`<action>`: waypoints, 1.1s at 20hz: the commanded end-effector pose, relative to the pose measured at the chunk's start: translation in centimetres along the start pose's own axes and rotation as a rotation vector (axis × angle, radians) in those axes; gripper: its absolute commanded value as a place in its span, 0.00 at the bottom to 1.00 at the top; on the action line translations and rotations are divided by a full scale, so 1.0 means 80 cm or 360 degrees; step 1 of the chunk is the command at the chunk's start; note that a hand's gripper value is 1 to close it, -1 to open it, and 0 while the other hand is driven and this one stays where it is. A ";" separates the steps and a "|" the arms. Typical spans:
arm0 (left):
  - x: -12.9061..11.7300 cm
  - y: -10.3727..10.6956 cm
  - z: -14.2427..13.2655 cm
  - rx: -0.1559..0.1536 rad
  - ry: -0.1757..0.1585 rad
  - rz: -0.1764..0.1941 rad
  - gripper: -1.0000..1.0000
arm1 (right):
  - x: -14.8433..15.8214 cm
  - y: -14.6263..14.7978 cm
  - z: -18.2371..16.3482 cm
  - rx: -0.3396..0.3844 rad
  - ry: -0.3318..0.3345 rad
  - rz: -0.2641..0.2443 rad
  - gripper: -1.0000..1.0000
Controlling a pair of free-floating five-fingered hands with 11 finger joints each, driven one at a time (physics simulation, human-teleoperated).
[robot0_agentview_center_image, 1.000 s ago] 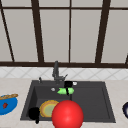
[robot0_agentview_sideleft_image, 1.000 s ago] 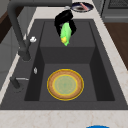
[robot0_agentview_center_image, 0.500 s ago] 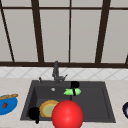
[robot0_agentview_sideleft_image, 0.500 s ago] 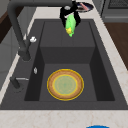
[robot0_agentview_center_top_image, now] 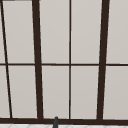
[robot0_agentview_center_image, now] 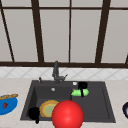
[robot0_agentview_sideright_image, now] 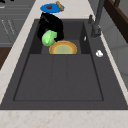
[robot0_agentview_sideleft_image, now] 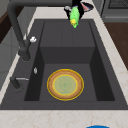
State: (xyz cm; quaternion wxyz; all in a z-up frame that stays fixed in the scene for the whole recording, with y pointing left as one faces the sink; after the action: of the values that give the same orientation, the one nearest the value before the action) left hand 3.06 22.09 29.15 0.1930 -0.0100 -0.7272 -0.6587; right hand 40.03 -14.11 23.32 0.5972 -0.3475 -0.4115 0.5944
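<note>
Your right hand (robot0_agentview_center_image: 82,86) is gripping a green object (robot0_agentview_center_image: 80,92) just beneath it (fingers curled round it), hanging above the sink (robot0_agentview_center_image: 100,110), with the yellow plate (robot0_agentview_center_image: 47,108) lying below to its left.

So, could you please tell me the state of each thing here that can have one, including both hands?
right hand: shut on the green object, held above the sink.
green object: gripped, lifted clear of the basin.
left hand: idle at the sink's front left edge.
yellow plate: lying flat on the sink floor.
faucet: no water visible.
blue plate: on the counter, food on it.
</note>
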 end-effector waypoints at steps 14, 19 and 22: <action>0.000 0.000 0.000 0.0000 0.0000 0.0000 0.50 | -0.161 -0.023 0.047 -0.0020 0.0027 -0.0011 1.00; 0.000 0.000 0.000 0.0000 0.0000 0.0000 0.50 | -0.206 -0.021 0.068 -0.0007 0.0028 -0.0017 1.00; 0.000 0.000 0.000 0.0000 0.0000 0.0000 0.50 | -0.233 -0.022 0.081 -0.0007 0.0026 -0.0014 1.00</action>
State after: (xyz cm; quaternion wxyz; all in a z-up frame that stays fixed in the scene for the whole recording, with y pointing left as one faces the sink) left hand 3.06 22.09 29.15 0.1930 -0.0100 -0.7272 -0.6587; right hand 36.50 -31.23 25.80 0.5953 -0.3517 -0.4091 0.5955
